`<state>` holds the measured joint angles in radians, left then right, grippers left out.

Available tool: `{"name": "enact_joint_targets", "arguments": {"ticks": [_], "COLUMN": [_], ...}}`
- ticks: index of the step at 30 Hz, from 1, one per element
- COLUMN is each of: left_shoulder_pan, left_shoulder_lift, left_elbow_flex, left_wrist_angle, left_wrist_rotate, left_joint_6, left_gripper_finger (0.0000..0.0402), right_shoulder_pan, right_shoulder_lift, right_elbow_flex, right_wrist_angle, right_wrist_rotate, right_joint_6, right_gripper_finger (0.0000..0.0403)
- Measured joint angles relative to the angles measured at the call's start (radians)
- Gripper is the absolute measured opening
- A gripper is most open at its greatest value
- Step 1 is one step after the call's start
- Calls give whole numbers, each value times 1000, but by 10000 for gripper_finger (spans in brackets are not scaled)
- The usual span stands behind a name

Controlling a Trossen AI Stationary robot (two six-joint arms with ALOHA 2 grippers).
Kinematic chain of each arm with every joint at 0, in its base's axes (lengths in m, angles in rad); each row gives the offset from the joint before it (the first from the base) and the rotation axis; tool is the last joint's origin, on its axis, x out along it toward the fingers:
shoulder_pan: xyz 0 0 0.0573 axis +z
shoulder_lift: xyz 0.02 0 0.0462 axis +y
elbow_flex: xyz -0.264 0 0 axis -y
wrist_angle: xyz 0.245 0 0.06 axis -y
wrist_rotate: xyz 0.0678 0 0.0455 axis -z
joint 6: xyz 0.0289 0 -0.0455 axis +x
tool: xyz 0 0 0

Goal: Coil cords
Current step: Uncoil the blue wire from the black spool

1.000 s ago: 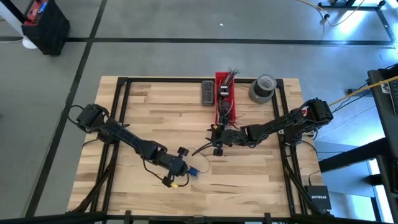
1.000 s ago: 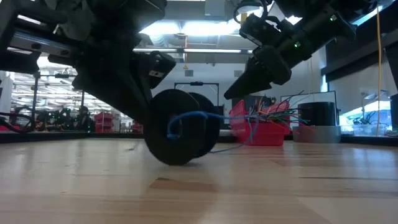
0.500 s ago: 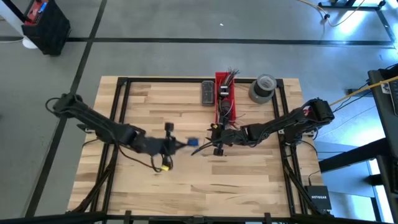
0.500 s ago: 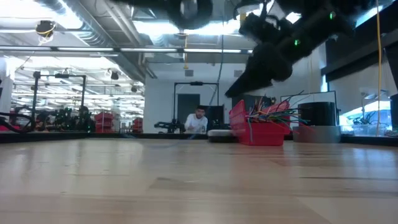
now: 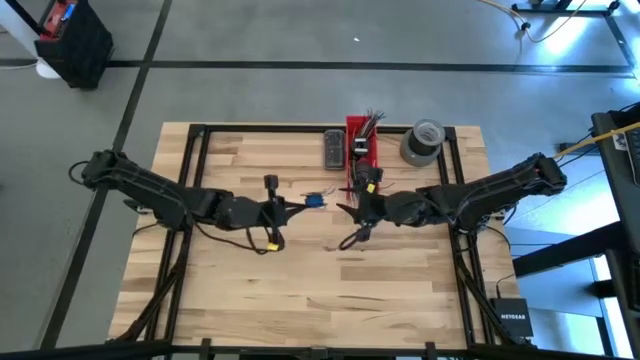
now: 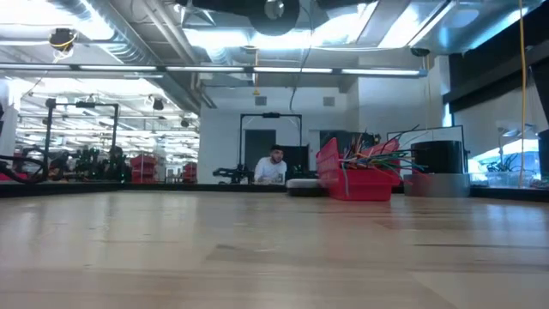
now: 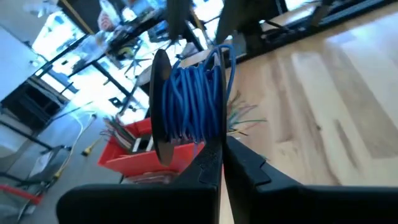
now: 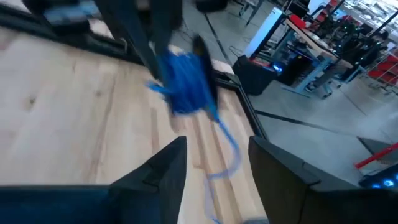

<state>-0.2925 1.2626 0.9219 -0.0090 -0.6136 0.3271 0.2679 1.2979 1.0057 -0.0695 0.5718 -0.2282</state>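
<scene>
Two robot arms meet above the middle of a wooden tabletop (image 5: 250,290), one holding a spool of blue cord.

The left arm reaches in from the tabletop's left edge; its left gripper (image 5: 296,206) is clenched on a dark spool (image 7: 163,106) wound with blue cord (image 5: 314,201), held in the air just left of the red bin (image 5: 352,135). A loose end of the blue cord trails down off the spool. The right arm reaches in from the right edge; its right gripper (image 5: 352,213) hangs released, fingers spread, just below the red bin and facing the spool, not touching it. The red bin stands at the far edge, full of short multicoloured wire ends (image 6: 377,154). A grey tape roll (image 5: 422,141) sits just right of the bin, a dark flat block (image 5: 333,149) just left of it.
</scene>
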Motion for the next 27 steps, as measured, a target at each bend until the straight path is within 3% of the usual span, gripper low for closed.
{"name": "enact_joint_targets", "arguments": {"ticks": [12, 16, 21, 24, 27], "left_shoulder_pan": [-29, -36, -35, -34, -34], "left_shoulder_lift": [3, 3, 4, 3, 3], "left_elbow_flex": [1, 1, 1, 1, 1], "left_wrist_angle": [-56, -67, -58, -66, -91], "left_wrist_rotate": [4, 11, 59, 60, 60], "left_joint_6": [16, 14, 23, 19, -4], "left_gripper_finger": [3, 2, 3, 4, 4], "right_shoulder_pan": [-6, -6, -6, -6, -5], "right_shoulder_lift": [99, 121, 123, 123, 122], "right_elbow_flex": [-3, -3, -3, -3, -3], "right_wrist_angle": [17, 65, 68, 70, 73], "right_wrist_rotate": [-22, 89, 33, 36, 36], "right_joint_6": [-62, -120, -119, -119, -140], "right_gripper_finger": [177, 177, 171, 134, 62]}}
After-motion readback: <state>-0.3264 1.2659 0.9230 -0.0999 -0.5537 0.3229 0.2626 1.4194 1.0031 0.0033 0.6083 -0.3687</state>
